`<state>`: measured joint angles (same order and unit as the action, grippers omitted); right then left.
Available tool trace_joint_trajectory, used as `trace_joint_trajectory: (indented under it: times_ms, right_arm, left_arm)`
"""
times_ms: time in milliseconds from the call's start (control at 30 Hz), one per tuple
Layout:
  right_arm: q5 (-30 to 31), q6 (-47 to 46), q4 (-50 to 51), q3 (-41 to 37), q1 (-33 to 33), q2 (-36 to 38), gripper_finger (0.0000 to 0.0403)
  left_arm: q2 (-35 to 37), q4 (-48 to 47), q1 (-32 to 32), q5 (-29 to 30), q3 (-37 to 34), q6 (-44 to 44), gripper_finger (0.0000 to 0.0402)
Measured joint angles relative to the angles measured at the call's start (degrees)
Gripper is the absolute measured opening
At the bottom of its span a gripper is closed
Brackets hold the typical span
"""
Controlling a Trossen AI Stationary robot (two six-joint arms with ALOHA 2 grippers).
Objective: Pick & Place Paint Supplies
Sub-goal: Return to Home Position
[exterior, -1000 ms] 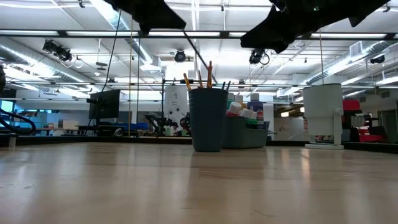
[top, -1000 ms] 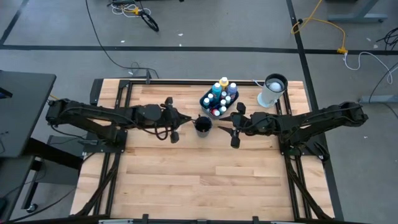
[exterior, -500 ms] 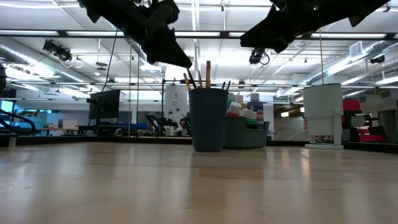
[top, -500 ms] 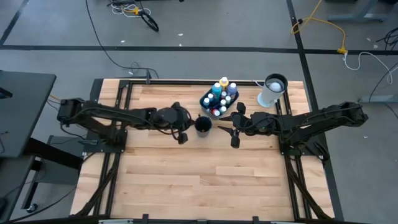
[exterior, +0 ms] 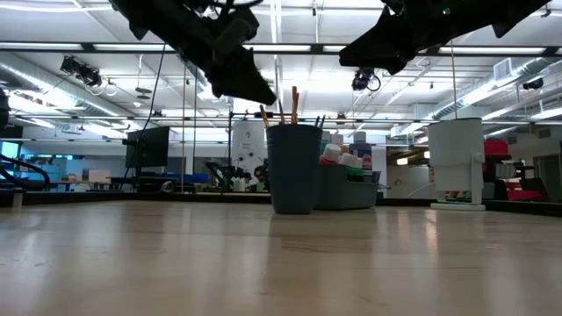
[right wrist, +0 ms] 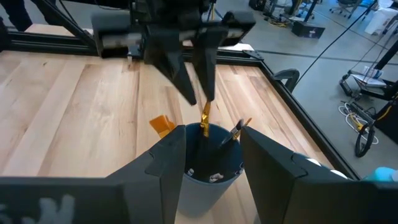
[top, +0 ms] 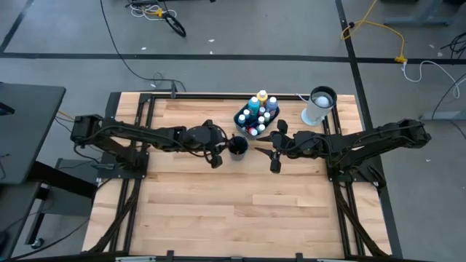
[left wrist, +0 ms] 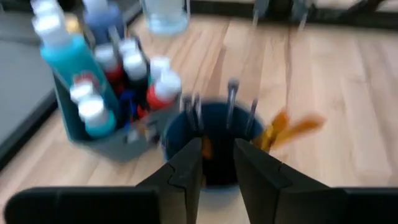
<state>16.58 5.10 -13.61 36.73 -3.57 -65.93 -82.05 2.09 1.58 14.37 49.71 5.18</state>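
Wooden table (top: 218, 211), from above: left gripper (top: 218, 149) has crept up beside the cup (top: 237, 146); right gripper (top: 261, 152) waits opposite. Level view: the left has dropped towards the brushes (exterior: 294, 104) standing in the cup. Left wrist: fingers (left wrist: 186, 168) slightly parted, empty. Right wrist: fingers (right wrist: 166, 163) wide, empty. Bottles (top: 256, 115) cluster just behind the cup. Judged: placement finished, only withdrawal remains.

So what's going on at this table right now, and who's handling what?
Nothing is being held. The left arm has its jaws open just above and beside the blue cup at mid-table, which holds several brushes. The right arm hangs on the cup's other side, jaws open too. The paint bottles sit in a bin behind the cup.
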Motion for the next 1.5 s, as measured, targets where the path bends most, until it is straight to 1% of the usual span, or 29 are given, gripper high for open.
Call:
trace_joint_trajectory:
  times_ms: [167,300,400,533,633,700,767,800,867,933,1000,1067,1167,1233,1367,1433,1500]
  right_arm:
    - [0.20,-0.10,-0.31,0.00,-0.01,0.00,0.0157]
    - [0.56,-1.31,-1.10,0.00,0.00,0.02,0.0155]
    - [0.57,-1.37,-1.43,0.00,0.00,0.58,0.0145]
    - [0.53,-1.38,-1.30,0.00,-0.02,2.16,0.0114]
    - [0.52,-1.35,-1.08,0.00,-0.01,3.79,0.0077]
    - [0.52,-1.36,-0.81,0.00,0.00,4.78,0.0048]
    - [0.48,-1.49,0.57,0.00,0.00,6.11,0.0017]
    - [0.41,-1.49,0.75,-0.02,-0.01,6.68,0.0009]
    - [0.37,-1.57,2.26,-0.02,-0.02,8.38,0.0008]
    - [0.35,-1.73,3.26,-0.02,-0.02,10.19,0.0011]
    - [0.35,-1.42,5.08,-0.02,-0.02,12.40,0.0006]
    - [0.33,-1.26,8.24,-0.02,-0.02,14.97,0.0003]
    - [-2.38,-1.52,12.21,-0.35,0.00,18.60,0.0005]
    - [-5.01,-1.23,12.07,-1.37,0.00,20.78,0.0004]
    - [-9.75,0.02,11.96,-4.47,-0.02,25.71,0.0003]
    - [-10.96,0.07,10.94,-6.50,0.00,28.33,0.0003]
    - [-11.63,0.07,9.29,-8.58,0.00,30.66,0.0003]
  left_arm:
    - [2.85,2.19,-0.53,-0.04,0.09,-1.85,0.0104]
    - [6.68,2.42,-1.20,0.02,0.07,-3.04,0.0096]
    - [9.48,2.56,-2.26,0.05,0.07,-5.87,0.0086]
    - [12.43,2.18,-3.59,-0.02,0.10,-8.86,0.0061]
    - [13.42,1.85,-4.19,0.20,0.04,-10.09,0.0033]
    - [13.97,1.41,-4.61,1.73,0.00,-10.52,0.0011]
    - [14.07,2.22,-4.99,4.09,0.02,-11.08,0.0007]
    - [14.21,1.85,-5.09,5.22,0.02,-11.60,0.0008]
    - [15.13,0.94,-5.38,6.23,-0.11,-12.02,0.0010]
    - [15.90,1.82,-5.39,6.04,0.11,-13.04,0.0009]
    - [17.69,0.58,-5.44,5.53,-0.12,-13.36,0.0006]
    - [19.93,0.52,-5.44,5.00,-0.19,-13.62,0.0005]
    - [25.14,0.64,-5.44,5.05,-2.60,-15.09,0.0010]
    - [29.55,0.56,-5.39,5.10,-5.45,-14.87,0.0016]
    - [38.86,3.83,-5.39,4.32,-13.52,-14.41,0.0013]
    - [42.57,7.15,-5.39,3.09,-17.39,-13.19,0.0007]
    - [46.46,8.37,-5.39,2.34,-21.14,-12.66,0.0005]
